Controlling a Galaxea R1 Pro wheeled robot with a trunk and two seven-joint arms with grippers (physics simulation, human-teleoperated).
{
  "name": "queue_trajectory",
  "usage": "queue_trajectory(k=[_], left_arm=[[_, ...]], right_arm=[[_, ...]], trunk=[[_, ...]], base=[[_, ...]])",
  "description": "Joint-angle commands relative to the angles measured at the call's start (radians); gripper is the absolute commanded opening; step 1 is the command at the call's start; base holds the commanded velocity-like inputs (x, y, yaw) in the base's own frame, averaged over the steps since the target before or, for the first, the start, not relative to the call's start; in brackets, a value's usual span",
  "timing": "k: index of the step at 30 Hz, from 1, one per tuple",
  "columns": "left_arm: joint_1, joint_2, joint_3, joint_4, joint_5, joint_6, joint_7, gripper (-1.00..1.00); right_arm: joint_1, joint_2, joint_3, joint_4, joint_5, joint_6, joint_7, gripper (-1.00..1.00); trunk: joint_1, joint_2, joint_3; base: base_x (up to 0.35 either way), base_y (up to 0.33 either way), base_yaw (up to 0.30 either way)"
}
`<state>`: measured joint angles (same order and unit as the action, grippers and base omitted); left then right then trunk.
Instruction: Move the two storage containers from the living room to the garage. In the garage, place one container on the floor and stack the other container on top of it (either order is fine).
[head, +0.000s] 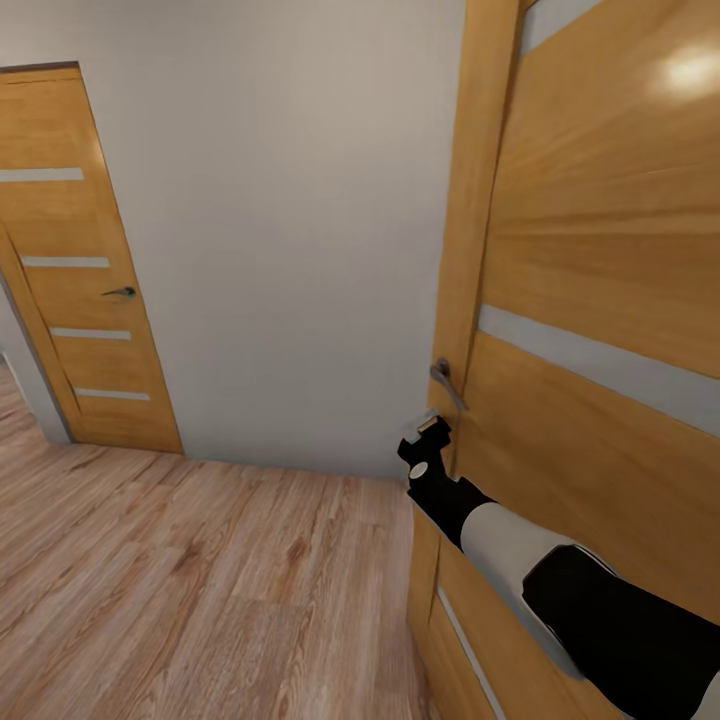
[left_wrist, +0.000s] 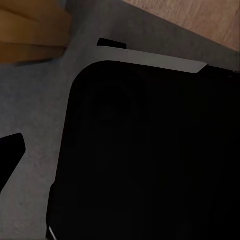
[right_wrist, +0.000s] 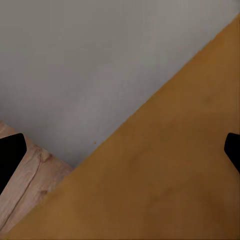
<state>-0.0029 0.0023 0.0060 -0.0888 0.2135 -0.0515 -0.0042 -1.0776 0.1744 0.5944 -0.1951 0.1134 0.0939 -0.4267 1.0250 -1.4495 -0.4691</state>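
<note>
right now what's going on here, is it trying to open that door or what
The robot stands in a corner on a light wood-plank floor, with its right gripper reaching just below the grey lever handle of a near wooden door with pale grey stripes. The right wrist view shows the fingertips wide apart with nothing between them. It looks to be pushing the already open door wider by its edge, though no grip is made yet. A second, similar wooden door stands shut in the off-white wall.
</note>
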Motion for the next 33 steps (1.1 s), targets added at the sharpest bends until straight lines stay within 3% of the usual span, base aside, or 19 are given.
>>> queue_trajectory(k=[1, 8, 13, 20, 24, 25, 27, 28, 33], left_arm=[[0.000, 0.000, 0.000, 0.000, 0.006, -0.002, 0.000, 1.00], [0.000, -0.001, 0.000, 0.000, 0.006, -0.002, 0.000, 1.00], [0.000, -0.001, 0.000, 0.000, 0.006, -0.002, 0.000, 1.00], [0.000, -0.001, 0.000, 0.000, 0.006, -0.002, 0.000, 1.00], [0.000, -0.001, 0.000, 0.000, 0.006, -0.002, 0.000, 1.00], [0.000, 0.000, 0.000, 0.000, 0.006, -0.002, 0.000, 1.00], [0.000, 0.000, 0.000, 0.000, 0.006, -0.002, 0.000, 1.00], [0.000, 0.000, 0.000, 0.000, 0.006, -0.002, 0.000, 1.00], [0.000, 0.001, 0.000, 0.000, 0.006, -0.002, 0.000, 1.00]], right_arm=[[-0.001, 0.000, -0.004, 0.000, 0.012, 0.011, -0.007, 1.00], [-0.001, 0.000, -0.004, 0.000, 0.011, -0.004, -0.007, 1.00], [-0.001, -0.044, -0.005, 0.000, 0.011, -0.014, -0.006, 1.00], [-0.001, -0.084, -0.008, 0.000, 0.010, -0.016, -0.017, 1.00], [-0.001, -0.121, -0.028, 0.000, 0.010, -0.016, -0.031, 1.00], [-0.001, -0.165, -0.043, 0.000, 0.009, -0.016, -0.034, 1.00], [-0.001, -0.183, -0.055, 0.000, 0.009, -0.016, -0.037, 1.00], [-0.001, -0.220, -0.083, 0.000, 0.010, -0.016, -0.050, 1.00], [-0.001, -0.270, -0.092, 0.000, 0.009, -0.014, -0.056, 1.00]], trunk=[[0.000, 0.000, -0.001], [0.000, 0.000, -0.001], [0.000, 0.000, -0.001], [0.000, 0.000, -0.001], [0.000, 0.000, -0.001], [0.000, 0.000, -0.001], [0.000, 0.000, -0.001], [0.000, 0.000, -0.001], [0.000, 0.000, -0.001]], base=[[0.023, 0.000, 0.000], [0.006, 0.000, 0.000], [0.000, 0.000, 0.000], [0.000, 0.000, 0.000], [0.000, 0.000, 0.000], [0.000, 0.000, 0.000], [0.000, 0.000, 0.000], [0.000, 0.000, 0.000], [0.000, 0.000, 0.000]])
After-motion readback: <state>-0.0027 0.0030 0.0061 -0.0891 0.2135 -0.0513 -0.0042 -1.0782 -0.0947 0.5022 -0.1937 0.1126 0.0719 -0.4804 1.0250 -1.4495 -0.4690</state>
